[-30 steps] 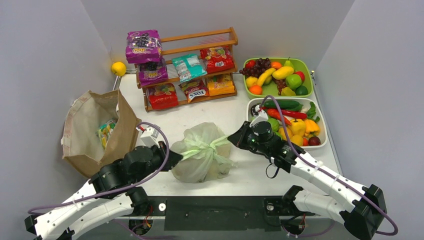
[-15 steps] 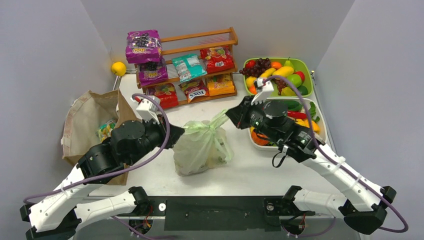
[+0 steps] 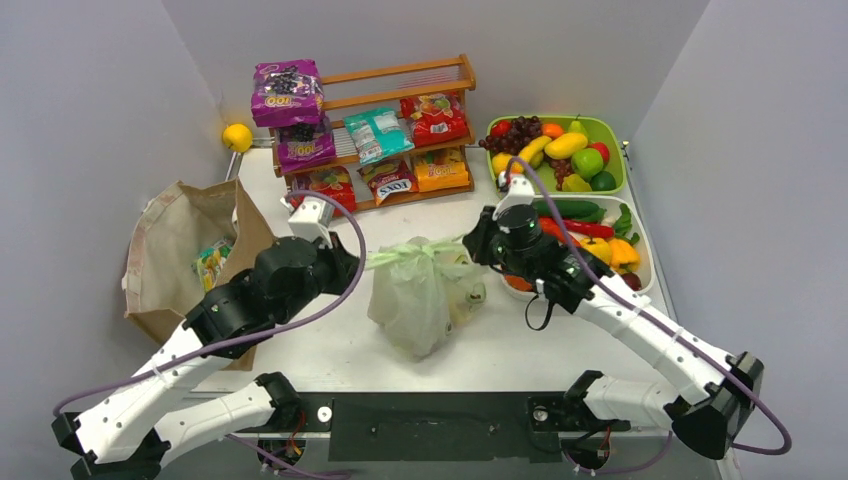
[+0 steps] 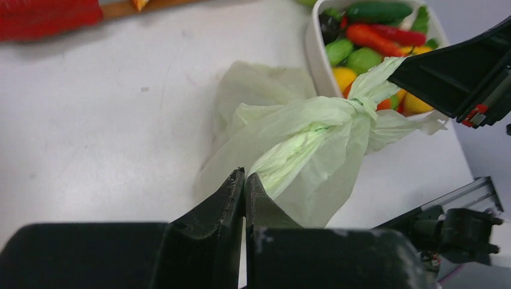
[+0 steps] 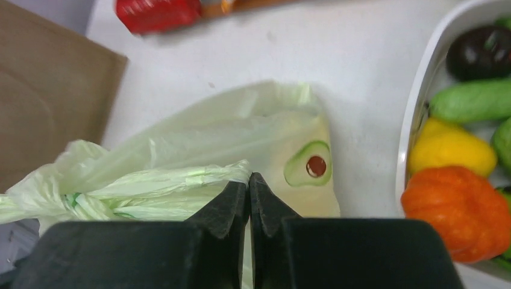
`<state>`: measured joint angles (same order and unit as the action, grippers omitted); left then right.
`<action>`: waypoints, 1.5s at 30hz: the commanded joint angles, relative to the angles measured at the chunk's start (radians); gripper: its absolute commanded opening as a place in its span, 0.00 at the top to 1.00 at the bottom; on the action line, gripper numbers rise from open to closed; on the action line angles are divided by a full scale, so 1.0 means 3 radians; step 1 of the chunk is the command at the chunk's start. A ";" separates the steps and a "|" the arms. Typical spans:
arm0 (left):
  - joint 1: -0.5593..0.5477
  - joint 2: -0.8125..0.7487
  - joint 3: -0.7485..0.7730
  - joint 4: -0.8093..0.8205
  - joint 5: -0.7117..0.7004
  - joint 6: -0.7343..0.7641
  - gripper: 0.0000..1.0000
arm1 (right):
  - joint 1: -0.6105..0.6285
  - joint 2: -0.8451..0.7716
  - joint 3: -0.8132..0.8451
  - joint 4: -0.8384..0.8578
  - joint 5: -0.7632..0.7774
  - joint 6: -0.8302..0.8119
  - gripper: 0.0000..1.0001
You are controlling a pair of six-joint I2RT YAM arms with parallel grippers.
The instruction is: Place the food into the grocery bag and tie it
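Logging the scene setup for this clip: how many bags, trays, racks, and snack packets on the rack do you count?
Bags: 2, the plastic bag and the paper bag.
Trays: 2, the green tray and the white tray.
Racks: 1, the wooden rack.
Packets on the rack: 7.
Total: 12.

Crinkly translucent plastic grocery bag point(image 3: 420, 300)

Blocked mid-table by the green bag point(image 3: 420, 300), strung by its knotted top between the left gripper point(image 4: 244, 180) and the right gripper point(image 5: 249, 180), both clamped on it. Hemmed in by the paper bag point(image 3: 250, 250) at left, the snack rack point(image 3: 400, 72) behind, and the green tray point(image 3: 612, 128) and white tray point(image 5: 416, 114) at right. Leaves bare table point(image 3: 500, 350) open in front of the green bag and between it and the rack.
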<state>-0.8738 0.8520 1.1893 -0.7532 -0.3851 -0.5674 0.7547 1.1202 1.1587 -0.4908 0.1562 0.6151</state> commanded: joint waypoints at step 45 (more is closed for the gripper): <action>0.1041 -0.0400 -0.0397 -0.0576 0.0904 0.0349 0.55 | -0.0362 0.0094 0.0064 -0.0215 -0.0396 -0.0213 1.00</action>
<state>-0.5732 0.6807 0.9222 -0.8341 -0.0753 -0.5621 0.6376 1.1484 1.0573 -0.5270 -0.0555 0.6239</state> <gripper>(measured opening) 0.295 0.005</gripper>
